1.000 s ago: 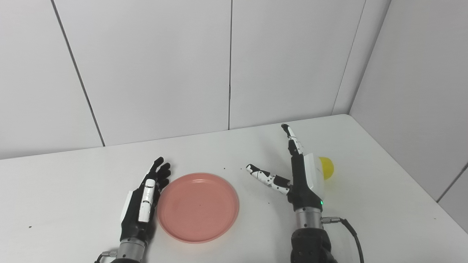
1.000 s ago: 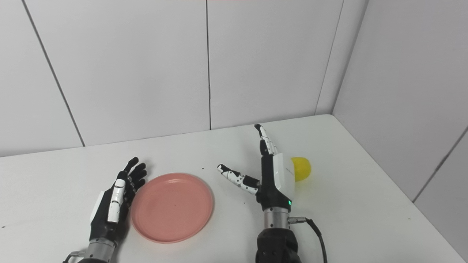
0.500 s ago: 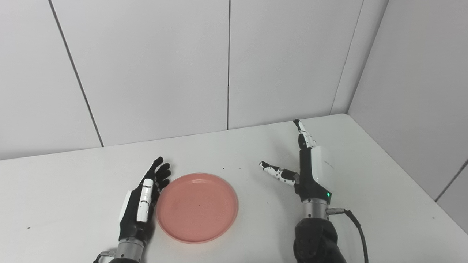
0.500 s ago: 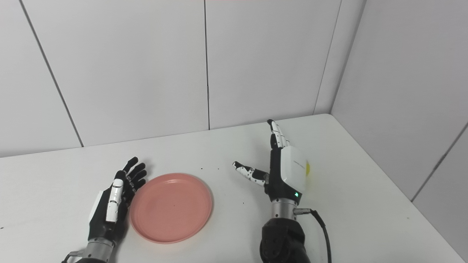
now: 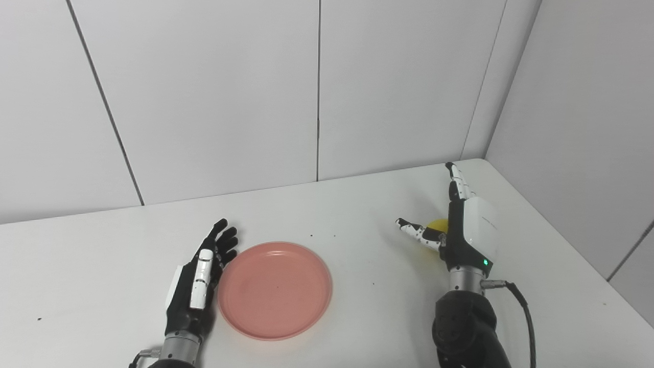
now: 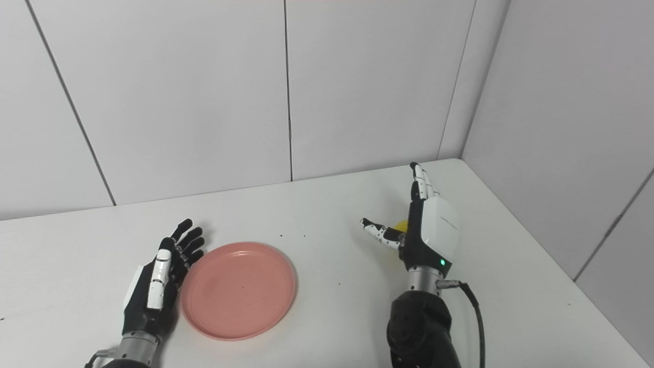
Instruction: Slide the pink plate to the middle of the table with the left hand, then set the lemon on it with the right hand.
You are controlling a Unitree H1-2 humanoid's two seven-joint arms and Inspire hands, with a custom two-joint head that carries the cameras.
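Both head cameras looked down from above the near edge of the white table (image 5: 357, 204), side by side, sharing nearly the whole tabletop and back wall (image 6: 204, 102)

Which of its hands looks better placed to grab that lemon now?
The right hand. It stands open right beside the lemon, which peeks out behind its thumb. The left hand rests across the table, against the pink plate.
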